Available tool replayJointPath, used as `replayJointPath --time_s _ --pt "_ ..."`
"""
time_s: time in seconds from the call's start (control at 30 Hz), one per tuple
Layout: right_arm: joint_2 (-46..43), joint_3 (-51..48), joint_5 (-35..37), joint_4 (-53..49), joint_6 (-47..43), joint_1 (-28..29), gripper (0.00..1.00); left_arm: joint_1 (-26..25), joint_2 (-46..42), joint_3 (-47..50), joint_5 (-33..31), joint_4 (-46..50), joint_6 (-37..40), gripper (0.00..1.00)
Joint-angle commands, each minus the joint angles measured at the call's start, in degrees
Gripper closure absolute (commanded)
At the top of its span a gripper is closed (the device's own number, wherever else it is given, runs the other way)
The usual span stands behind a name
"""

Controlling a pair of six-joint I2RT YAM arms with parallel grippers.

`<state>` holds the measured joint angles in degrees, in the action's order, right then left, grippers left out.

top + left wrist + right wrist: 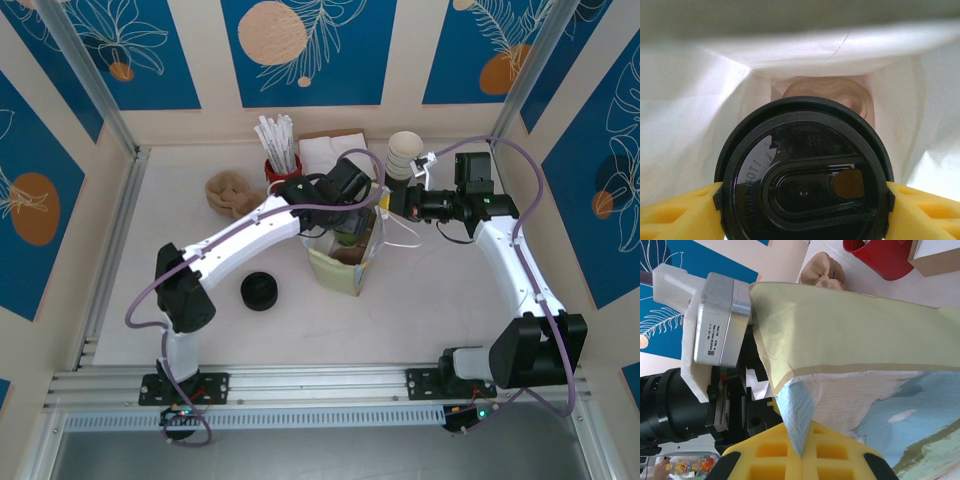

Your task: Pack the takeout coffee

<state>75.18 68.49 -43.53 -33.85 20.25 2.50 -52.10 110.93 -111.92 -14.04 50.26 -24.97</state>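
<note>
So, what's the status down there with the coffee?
Left gripper holding the coffee cup, cup inside the bag. Right gripper shut on the bag's edge. Something brown beyond the cup, unclear what.

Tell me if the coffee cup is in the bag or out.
In: white walls of the bag surround the takeout coffee, held by the left gripper.

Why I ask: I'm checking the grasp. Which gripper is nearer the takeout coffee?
Left. The left gripper clamps the takeout coffee inside the bag; the right gripper pinches the bag's rim, outside.
</note>
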Motion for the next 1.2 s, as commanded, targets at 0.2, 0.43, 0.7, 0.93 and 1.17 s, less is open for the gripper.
replayJointPath --time_s 0.2,0.43,0.7,0.93,1.17 --pt "1.26 0.07 -1.63 0.80 -1.47 0.14 1.00 0.86 -1.54 0.72 -0.79 -3.91 -0.76 0.27" --pt "3.00 1.34 -1.25 -0.17 -1.02 0.13 1.00 1.03 -2.04 -0.17 -4.43 -2.64 -1.49 0.27" --pt "3.30 1.92 -1.95 1.51 -2.40 -0.31 1.00 1.21 -5.45 -0.41 -5.29 -1.74 -0.85 0.27" --pt "3.30 2.58 -3.13 2.52 -5.51 -0.31 1.00 1.06 -7.32 -1.04 -2.78 0.86 -2.18 0.27" --pt "3.70 3.29 -3.58 2.25 -7.49 -0.31 1.00 0.57 -10.68 0.56 -3.00 2.25 -2.42 0.27"
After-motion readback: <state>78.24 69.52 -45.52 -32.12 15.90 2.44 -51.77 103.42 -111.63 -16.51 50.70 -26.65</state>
